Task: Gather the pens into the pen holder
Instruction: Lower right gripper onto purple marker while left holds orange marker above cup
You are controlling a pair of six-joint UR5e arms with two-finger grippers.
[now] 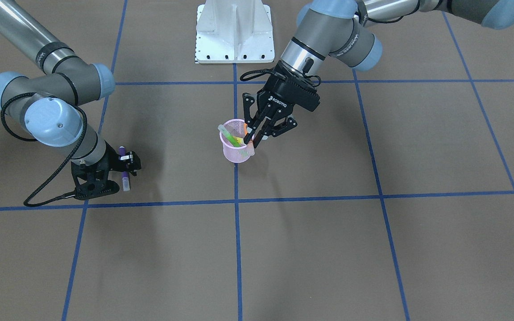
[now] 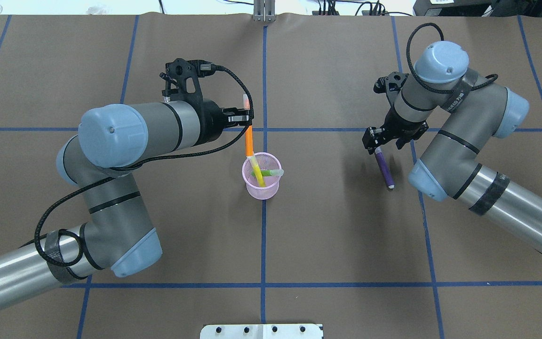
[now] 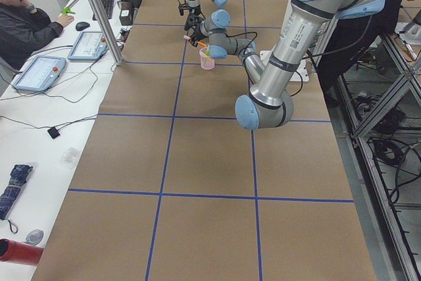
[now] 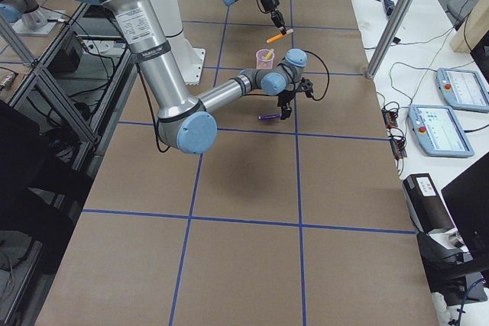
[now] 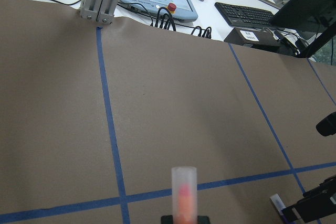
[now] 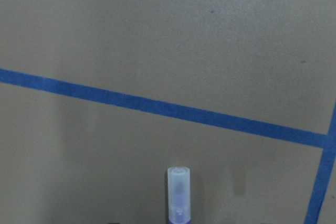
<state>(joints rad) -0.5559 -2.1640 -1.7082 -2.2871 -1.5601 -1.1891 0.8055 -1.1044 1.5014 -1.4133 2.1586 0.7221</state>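
The pink mesh pen holder stands at the table's centre. A green pen leans inside it. My left gripper is shut on an orange pen, just beyond the holder's rim. That pen is tilted, its lower end is above the holder, and its cap sticks out past the fingers. To the robot's right, my right gripper is closing on a purple pen, low over the table. The purple pen's cap points forward.
The white robot base plate sits at the near middle edge. Blue tape lines grid the brown table. Beyond the far edge are a metal post, tablets and a seated person.
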